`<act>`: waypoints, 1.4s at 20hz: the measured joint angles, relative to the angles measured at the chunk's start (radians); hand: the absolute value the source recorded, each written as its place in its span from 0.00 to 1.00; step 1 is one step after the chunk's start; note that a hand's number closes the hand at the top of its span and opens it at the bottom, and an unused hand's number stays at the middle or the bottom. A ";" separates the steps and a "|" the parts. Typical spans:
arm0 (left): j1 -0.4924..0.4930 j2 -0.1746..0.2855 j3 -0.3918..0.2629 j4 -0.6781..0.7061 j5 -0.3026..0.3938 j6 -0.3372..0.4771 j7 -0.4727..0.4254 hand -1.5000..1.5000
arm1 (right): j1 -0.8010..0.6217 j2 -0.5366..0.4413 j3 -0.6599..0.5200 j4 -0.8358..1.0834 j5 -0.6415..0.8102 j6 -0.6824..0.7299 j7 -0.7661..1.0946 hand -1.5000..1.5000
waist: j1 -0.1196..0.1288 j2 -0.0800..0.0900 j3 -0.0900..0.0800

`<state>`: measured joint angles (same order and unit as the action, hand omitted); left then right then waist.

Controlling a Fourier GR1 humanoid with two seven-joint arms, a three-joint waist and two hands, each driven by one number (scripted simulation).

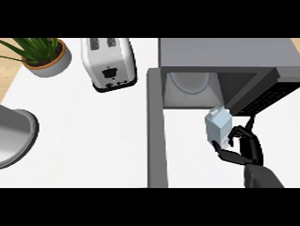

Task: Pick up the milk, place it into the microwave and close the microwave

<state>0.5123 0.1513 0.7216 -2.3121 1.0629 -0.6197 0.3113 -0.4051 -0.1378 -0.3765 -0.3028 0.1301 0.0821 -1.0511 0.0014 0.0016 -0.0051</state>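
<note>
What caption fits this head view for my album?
Right hand holds the milk at the open microwave, toaster and plant nearby.

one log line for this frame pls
right hand: shut on milk | milk: at microwave opening, not yet inside | door: open | left hand: not in view

My white counter (pixel 81 132) carries a potted plant (pixel 47 61) at its far left corner, a silver toaster (pixel 109 64) just right of it, a big steel pot (pixel 6 134) at the left edge near me, and the microwave (pixel 230 53) at the far right, its door (pixel 156 128) standing open toward me
</note>
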 measured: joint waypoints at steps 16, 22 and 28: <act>-0.009 -0.002 0.024 0.010 0.009 -0.015 0.034 0.00 | -0.223 0.062 0.052 -0.008 0.036 -0.143 0.122 1.00 | 0.022 0.014 0.018; -0.033 -0.007 0.013 0.026 -0.014 -0.025 0.043 0.00 | -0.331 0.010 0.038 0.049 0.028 -0.162 0.215 1.00 | 0.034 0.025 0.023; -0.085 0.002 -0.008 0.040 -0.036 -0.023 0.046 0.00 | -0.468 -0.059 0.050 0.087 0.058 -0.193 0.293 1.00 | 0.061 0.028 0.014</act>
<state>0.4272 0.1537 0.7131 -2.2718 1.0266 -0.6425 0.3570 -0.8729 -0.1972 -0.3265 -0.2155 0.1883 -0.1104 -0.7584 0.0626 0.0299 0.0085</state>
